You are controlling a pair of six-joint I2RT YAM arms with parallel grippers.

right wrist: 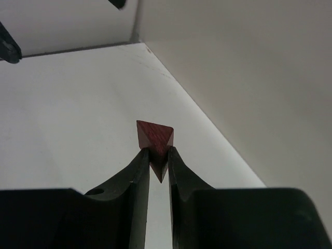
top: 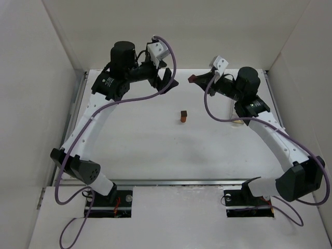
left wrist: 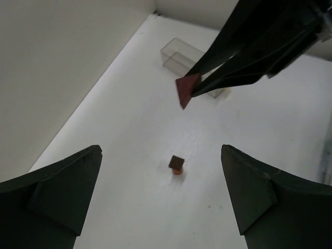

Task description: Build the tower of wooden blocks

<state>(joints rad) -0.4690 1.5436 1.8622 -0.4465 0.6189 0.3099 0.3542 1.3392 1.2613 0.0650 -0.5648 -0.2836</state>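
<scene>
Near the far edge the right claw (right wrist: 157, 153) is clamped on a wedge (right wrist: 154, 135) by its thin tip; the left claw (left wrist: 161, 151) gapes apart. Such a slight hold may let the wedge twist or drop, knocking over the stack (top: 183, 116).

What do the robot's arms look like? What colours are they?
The left arm and right arm have white tube parts joined by round black motors. A purple cable loops along each. The left claw and right claw each have two flat black fingers, with a white camera box behind.
</scene>
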